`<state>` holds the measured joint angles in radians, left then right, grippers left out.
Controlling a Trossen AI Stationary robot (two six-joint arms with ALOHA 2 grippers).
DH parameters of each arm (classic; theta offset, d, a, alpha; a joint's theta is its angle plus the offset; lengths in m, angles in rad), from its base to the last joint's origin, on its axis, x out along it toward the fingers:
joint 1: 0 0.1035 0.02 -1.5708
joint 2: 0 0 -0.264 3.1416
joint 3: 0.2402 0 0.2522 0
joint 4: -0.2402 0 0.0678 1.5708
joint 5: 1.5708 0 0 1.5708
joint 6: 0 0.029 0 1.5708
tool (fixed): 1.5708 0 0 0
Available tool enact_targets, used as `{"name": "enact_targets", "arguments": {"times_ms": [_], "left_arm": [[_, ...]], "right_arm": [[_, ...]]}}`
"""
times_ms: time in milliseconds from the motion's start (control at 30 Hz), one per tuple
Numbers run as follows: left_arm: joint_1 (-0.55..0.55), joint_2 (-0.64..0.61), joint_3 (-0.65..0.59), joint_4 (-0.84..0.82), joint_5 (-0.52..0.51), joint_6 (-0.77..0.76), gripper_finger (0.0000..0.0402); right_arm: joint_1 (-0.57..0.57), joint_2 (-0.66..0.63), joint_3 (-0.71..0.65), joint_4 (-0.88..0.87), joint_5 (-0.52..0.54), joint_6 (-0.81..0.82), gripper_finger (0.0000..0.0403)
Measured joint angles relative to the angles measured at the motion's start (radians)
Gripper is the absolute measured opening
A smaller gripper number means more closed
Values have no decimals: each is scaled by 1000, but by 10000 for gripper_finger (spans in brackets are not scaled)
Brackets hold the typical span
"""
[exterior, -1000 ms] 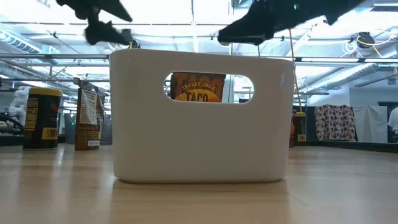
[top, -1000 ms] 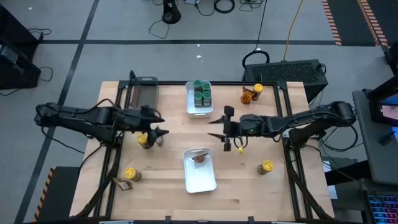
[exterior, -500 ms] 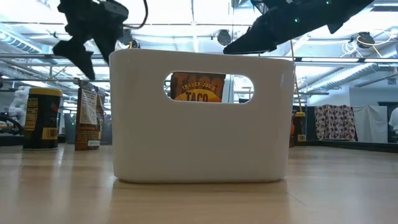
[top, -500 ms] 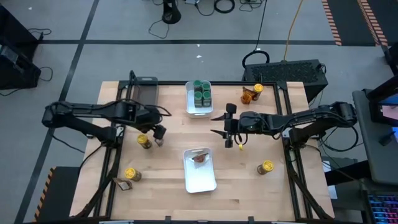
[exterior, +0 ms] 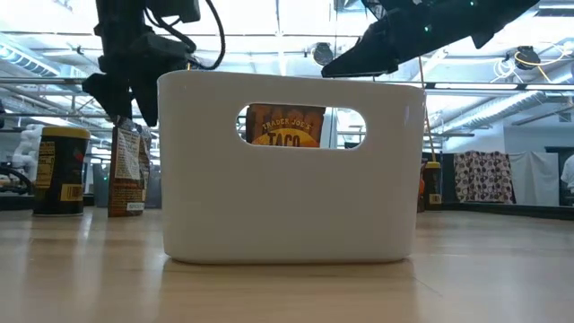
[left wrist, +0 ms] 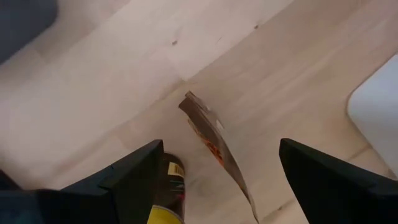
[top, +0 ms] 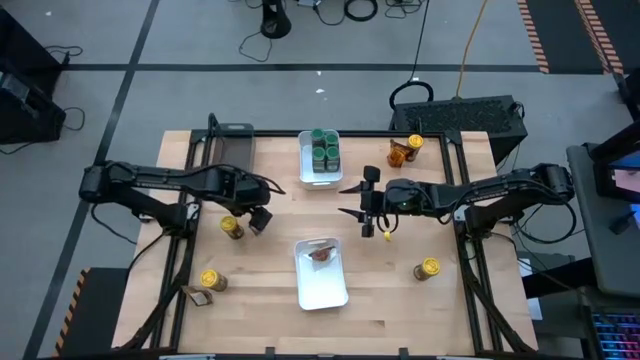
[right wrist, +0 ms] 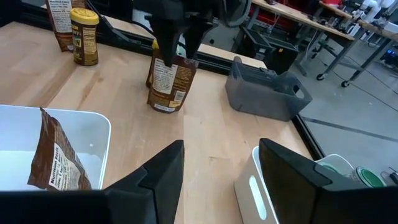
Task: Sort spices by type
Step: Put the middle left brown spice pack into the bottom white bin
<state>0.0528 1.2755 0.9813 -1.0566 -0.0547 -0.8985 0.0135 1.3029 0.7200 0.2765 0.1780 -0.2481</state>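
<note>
A brown-orange packet (right wrist: 171,84) stands upright on the table's left half, next to a yellow-lidded jar (top: 232,227). My left gripper (left wrist: 221,149) points down over the packet, open. Its fingers (left wrist: 140,177) stand on either side of the packet's top edge (left wrist: 202,121), with a gap on both sides. My right gripper (top: 352,200) hangs open and empty above the table's middle, between the two white bins. The far bin (top: 305,170) holds several green-lidded jars (top: 324,146). The near bin (top: 325,292) holds one packet (top: 322,253).
A second jar (top: 209,279) and packet (top: 200,296) sit at the near left. More yellow-lidded jars stand at the near right (top: 427,268) and far right (top: 415,143), beside a packet (top: 398,154). A dark grey tray (top: 232,140) stands at the far left.
My left gripper has tipped from a slant to pointing down and rolled. It has sunk toward the upright packet beside the yellow-lidded jar and now straddles the packet's top edge, still open. The packet and jar have stayed put.
</note>
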Motion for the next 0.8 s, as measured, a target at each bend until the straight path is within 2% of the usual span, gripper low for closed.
{"name": "enact_targets", "arguments": {"times_ms": [500,600,800], "left_arm": [[0,58,0,7,-6,71,320],[0,58,0,7,-6,73,305],[0,58,0,7,-6,74,247]], "right_arm": [[0,0,0,0,0,0,189],[0,0,0,0,0,0,189],[0,0,0,0,1,0,189]]}}
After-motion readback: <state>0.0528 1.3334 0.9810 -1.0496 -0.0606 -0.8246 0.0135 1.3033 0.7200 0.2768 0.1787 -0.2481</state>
